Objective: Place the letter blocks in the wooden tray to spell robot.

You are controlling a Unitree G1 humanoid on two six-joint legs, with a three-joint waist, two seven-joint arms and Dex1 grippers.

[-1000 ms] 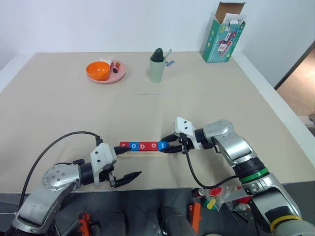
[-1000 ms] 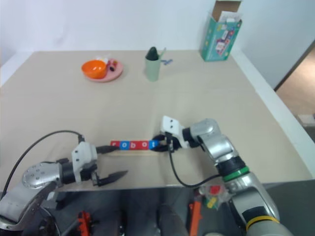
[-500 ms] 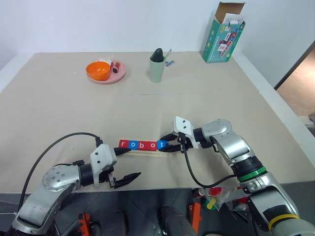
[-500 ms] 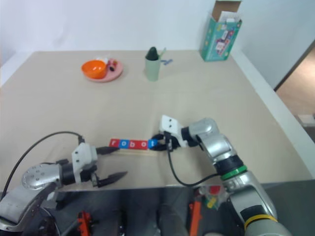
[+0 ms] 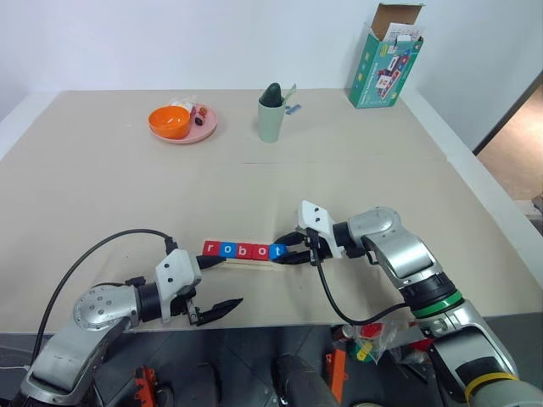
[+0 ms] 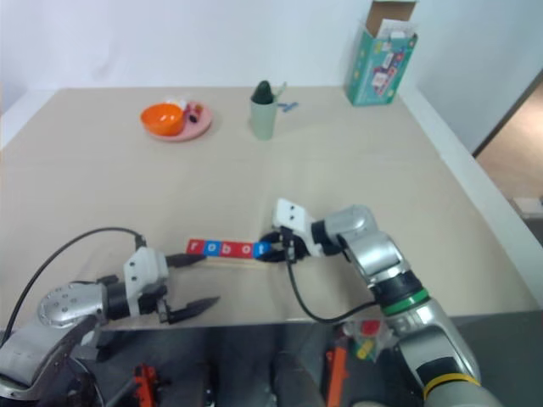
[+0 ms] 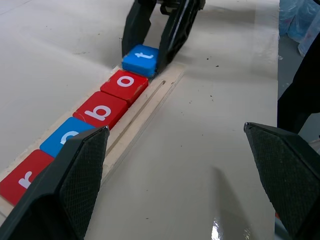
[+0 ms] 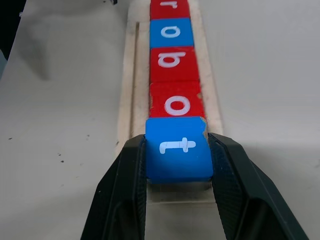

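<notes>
Five letter blocks (image 5: 243, 250) lie in a row in the wooden tray (image 7: 150, 100) near the table's front, reading r, o, b, o, t. My right gripper (image 5: 282, 251) reaches in from the right and is shut on the blue t block (image 8: 178, 150) at the tray's right end. One black finger (image 8: 125, 190) presses each side of that block. The red o (image 8: 176, 105) touches the t. My left gripper (image 5: 222, 284) stands open just off the tray's left end, by the front edge, with nothing between its fingers.
At the back left a pink plate (image 5: 202, 131) carries an orange bowl (image 5: 168, 121). A green cup (image 5: 271, 119) stands at the back centre and a green carton (image 5: 386, 64) at the back right. The table's front edge (image 5: 280, 322) runs in front of both grippers.
</notes>
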